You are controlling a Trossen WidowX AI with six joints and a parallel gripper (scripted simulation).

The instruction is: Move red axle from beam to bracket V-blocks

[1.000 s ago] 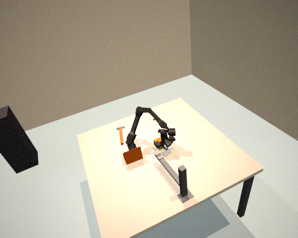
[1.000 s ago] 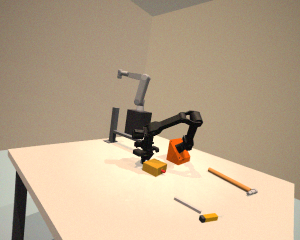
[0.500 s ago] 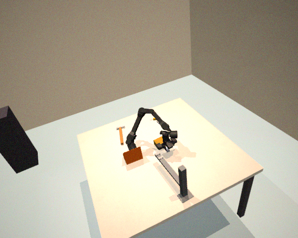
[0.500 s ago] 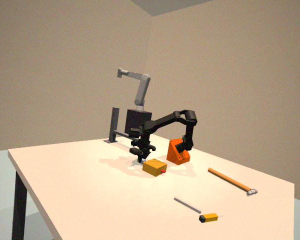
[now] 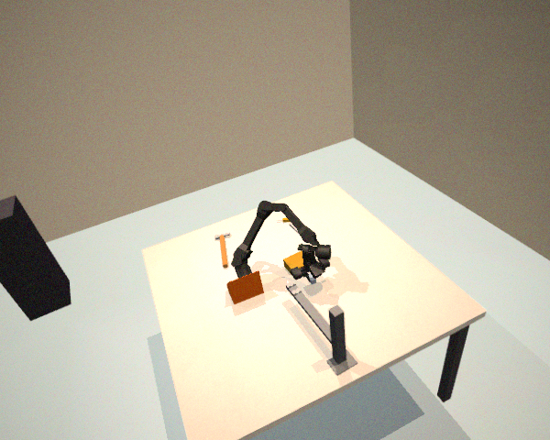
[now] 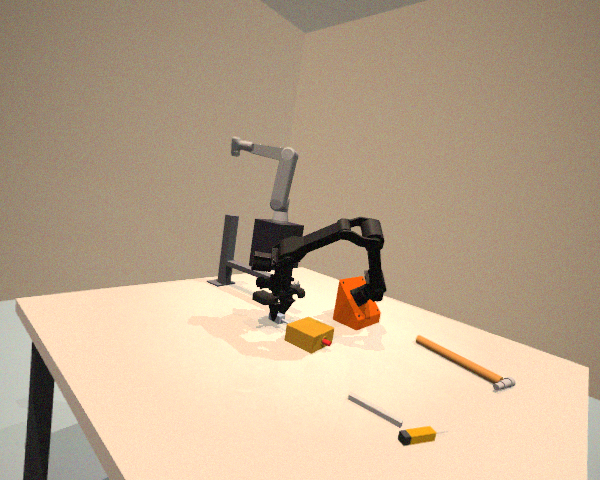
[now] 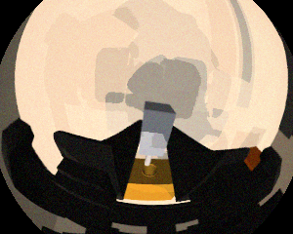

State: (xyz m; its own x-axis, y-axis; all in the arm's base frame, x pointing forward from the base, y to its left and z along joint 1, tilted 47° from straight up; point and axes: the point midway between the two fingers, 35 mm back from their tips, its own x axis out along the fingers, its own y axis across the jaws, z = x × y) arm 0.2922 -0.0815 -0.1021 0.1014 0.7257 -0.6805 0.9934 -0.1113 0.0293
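The fingers grasp a grey pin-block; the red axle pokes from the near end of the beam. It looks stiff, light, perhaps slippery; grip that stub squarely.
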